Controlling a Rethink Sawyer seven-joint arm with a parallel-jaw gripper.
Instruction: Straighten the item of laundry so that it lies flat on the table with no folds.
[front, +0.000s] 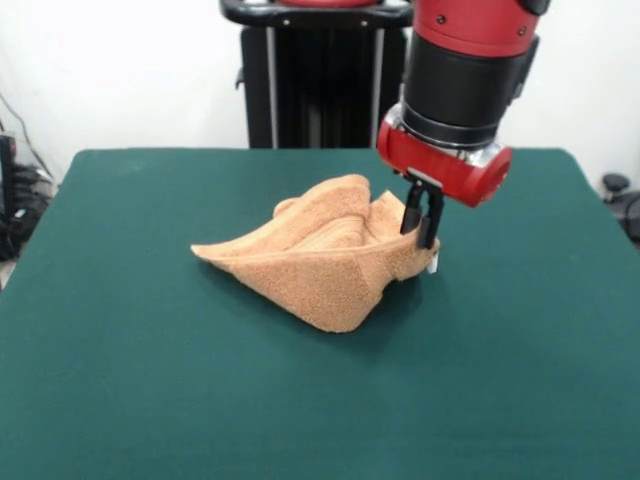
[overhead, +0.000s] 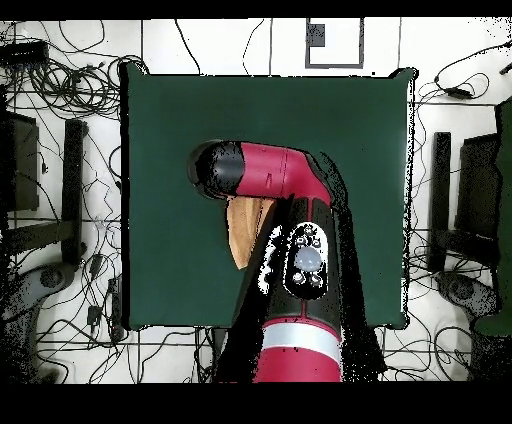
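Hand towel (front: 320, 262), tan terry, bunched w/ folds near centre of green table (front: 120, 380). Front view: gripper (front: 421, 220) clenched on towel's raised edge. Overhead: arm (overhead: 290, 250) hides gripper & most of towel.

Tangled black cables (overhead: 60, 90) sprawl across the pale tiled floor (overhead: 440, 345) on both sides, while a white wall (front: 120, 70) rises behind. A small caster (front: 615, 184) sits at right.
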